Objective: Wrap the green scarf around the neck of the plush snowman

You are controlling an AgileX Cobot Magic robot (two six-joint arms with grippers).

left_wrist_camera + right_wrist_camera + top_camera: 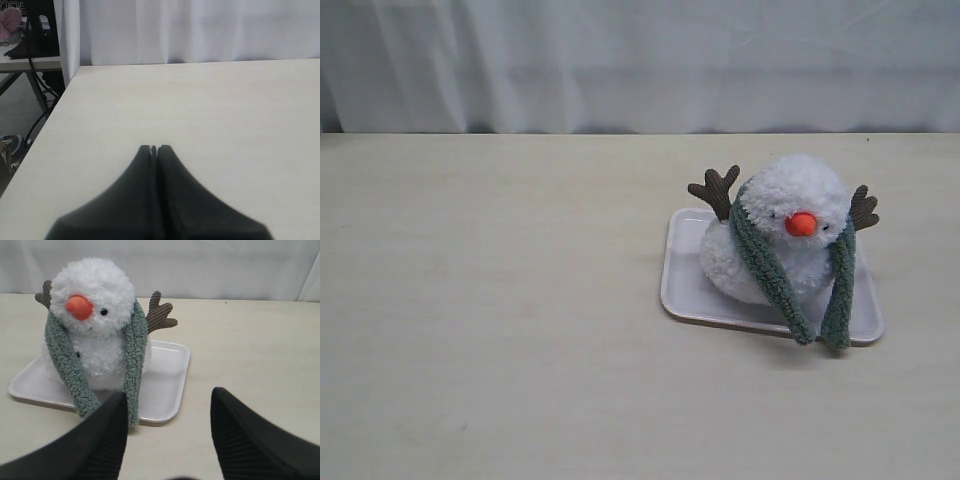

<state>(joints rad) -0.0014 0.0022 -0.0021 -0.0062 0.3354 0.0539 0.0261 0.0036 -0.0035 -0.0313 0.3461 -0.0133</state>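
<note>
Wearing one green scarf (765, 265): one plush snowman (802, 188)

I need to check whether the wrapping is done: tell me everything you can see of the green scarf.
The green scarf is a long, narrow strip of fuzzy, sage-green fabric. It is draped behind the neck of the plush snowman, and its two ends hang down the front, one on each side of the orange nose, uncrossed and untied. Both ends reach the front rim of the white tray. Only the snowman and tray appear to touch it.
</note>
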